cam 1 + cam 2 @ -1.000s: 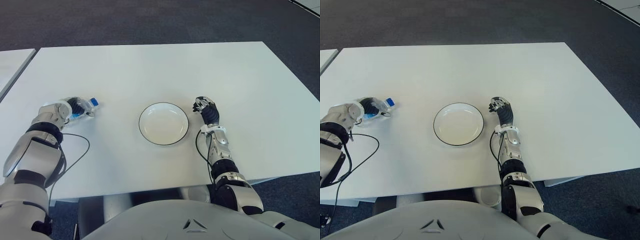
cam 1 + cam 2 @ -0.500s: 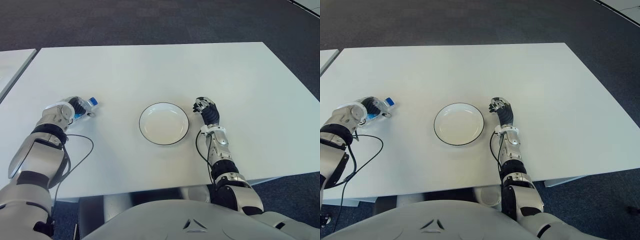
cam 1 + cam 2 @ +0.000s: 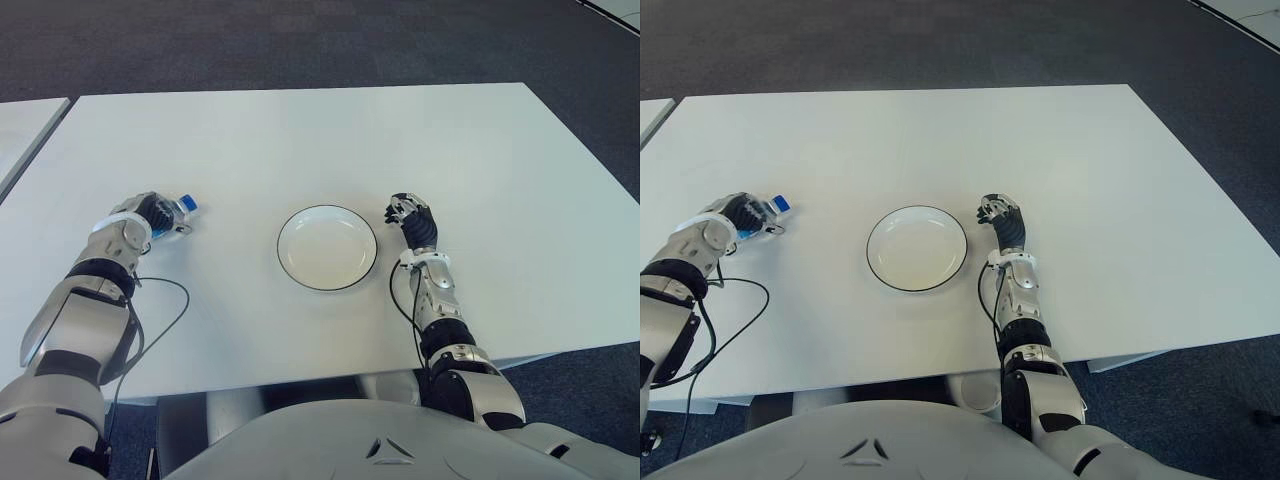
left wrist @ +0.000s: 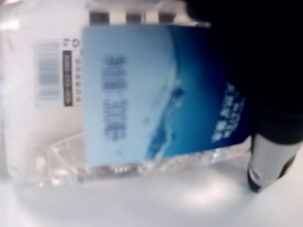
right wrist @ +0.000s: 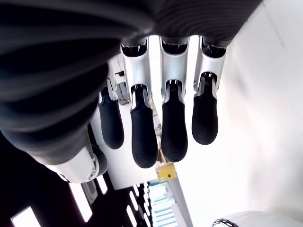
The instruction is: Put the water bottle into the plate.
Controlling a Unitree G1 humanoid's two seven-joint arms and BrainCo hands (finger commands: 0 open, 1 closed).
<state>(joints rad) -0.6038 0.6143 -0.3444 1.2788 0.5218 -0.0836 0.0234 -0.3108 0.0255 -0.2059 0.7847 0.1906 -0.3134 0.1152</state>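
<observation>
White table (image 3: 300,140) bare over most of its top. Only things on it: plate (image 3: 327,247) at centre, bottle (image 3: 172,214) well to its left inside the left hand (image 3: 140,220), right hand (image 3: 414,222) just right of the plate rim, fingers relaxed, holding nothing. Stretch of table between bottle and plate is open. Plate is empty. Cable (image 3: 160,310) loops on the table near the left forearm.
</observation>
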